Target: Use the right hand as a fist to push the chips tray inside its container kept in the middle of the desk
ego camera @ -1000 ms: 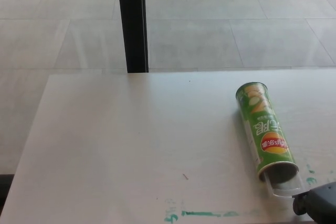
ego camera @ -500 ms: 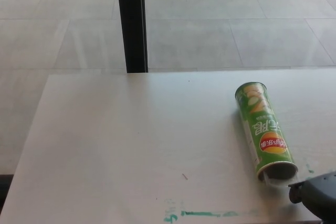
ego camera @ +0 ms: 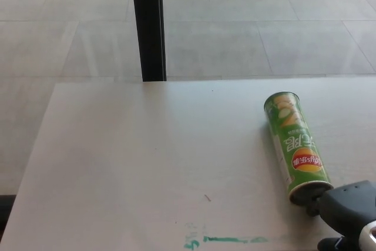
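1. The green chips container (ego camera: 295, 145) lies on its side at the right of the tabletop (ego camera: 147, 163), roughly the three o'clock area of the surface, not quite in the middle.

2. Its long axis runs from about eleven o'clock, where the closed far end sits, down to about five o'clock, where the open mouth faces the near right corner.

3. The right robot hand (ego camera: 346, 213) comes in at that five o'clock corner, its leading edge right up against the mouth of the container; I judge it touching or just short of touching.

4. From the hand, the container lies toward eleven o'clock, so hand and tube are nearly in line. That is the relation the push depends on: a shove along that line should drive the tray in, while one off that line could skid or roll the tube.

5. The tray itself: no clear plastic shows at the mouth, so it looks nearly or fully inside, though the hand hides part of the opening.

6. Whether the hand is balled up or spread I cannot tell; only a dark rounded bulk shows.

7. The left robot hand is out of sight, so the right is the only one near.

8. Green marks (ego camera: 226, 240) streak the near edge at six o'clock.
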